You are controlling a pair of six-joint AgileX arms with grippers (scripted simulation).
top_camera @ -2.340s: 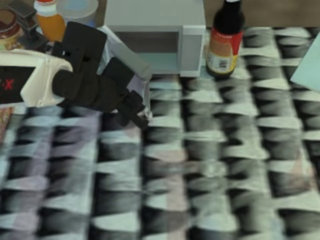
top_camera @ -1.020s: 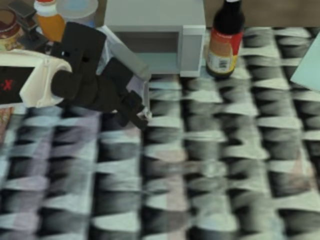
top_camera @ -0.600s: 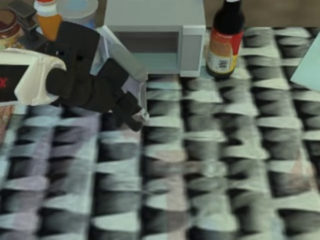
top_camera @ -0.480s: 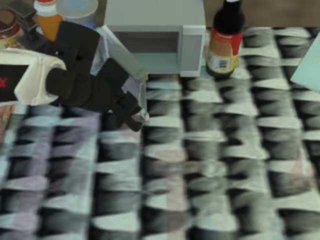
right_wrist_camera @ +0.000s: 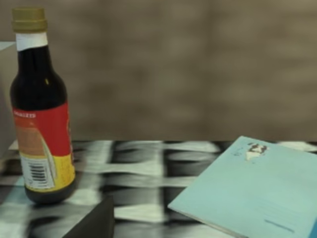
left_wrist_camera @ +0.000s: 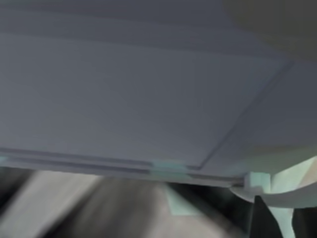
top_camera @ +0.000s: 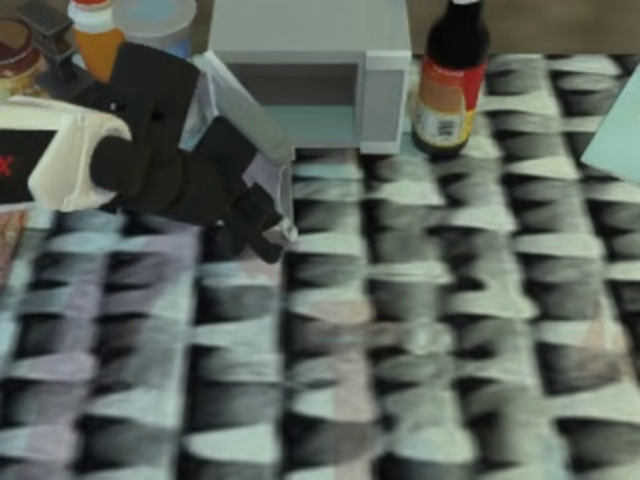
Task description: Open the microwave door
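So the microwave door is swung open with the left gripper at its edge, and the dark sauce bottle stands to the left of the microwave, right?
Not quite: the top view shows the bottle to the right of the microwave. The rest holds: the door is swung open, left gripper at its edge.

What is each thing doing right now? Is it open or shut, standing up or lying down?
microwave: open, pale inside showing.
microwave door: swung out toward the table's left.
left gripper: at the door's free edge.
dark sauce bottle: upright, capped, right of the microwave.
orange bottle: upright, capped, at the back left.
light blue booklet: lying flat at the table's right edge.
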